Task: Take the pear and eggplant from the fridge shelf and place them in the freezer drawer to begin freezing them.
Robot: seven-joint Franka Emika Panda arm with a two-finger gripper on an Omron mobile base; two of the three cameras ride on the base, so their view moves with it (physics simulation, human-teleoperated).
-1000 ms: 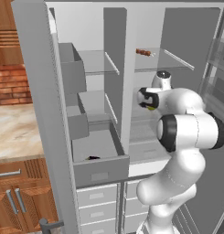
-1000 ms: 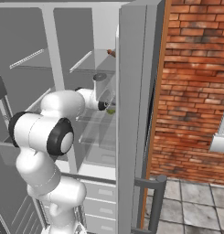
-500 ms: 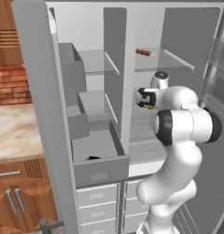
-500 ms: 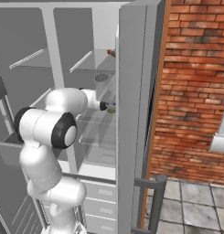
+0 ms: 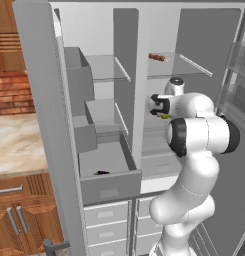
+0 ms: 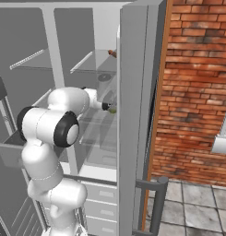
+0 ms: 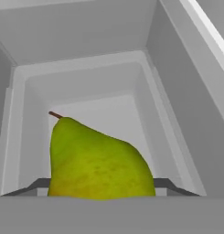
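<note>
The pear (image 7: 97, 162), yellow-green with a short brown stem, lies close in front of the hand camera, low in the hand view. My gripper (image 7: 102, 188) is shut on it, a dark fingertip (image 7: 34, 185) pressing in from each side. From the base, the pear (image 5: 165, 116) (image 6: 112, 109) is at the hand (image 5: 159, 106) over the middle fridge shelf. The eggplant (image 5: 101, 173), small and dark, lies in the pulled-out freezer drawer (image 5: 111, 188) at lower left, whose grey side (image 6: 8, 152) also shows in the right base view.
A reddish-brown skewer-like item (image 5: 157, 57) (image 6: 113, 54) lies on the top glass shelf. A central divider (image 5: 129, 85) separates the two compartments. The open left door with grey bins (image 5: 76, 80) and the open right door (image 6: 135, 115) flank the arm. Pale drawers (image 5: 106, 220) sit below.
The arm's elbow has swung a little toward the fridge while the hand stayed at the pear. The pear has risen a little with the hand; the eggplant has not moved.
</note>
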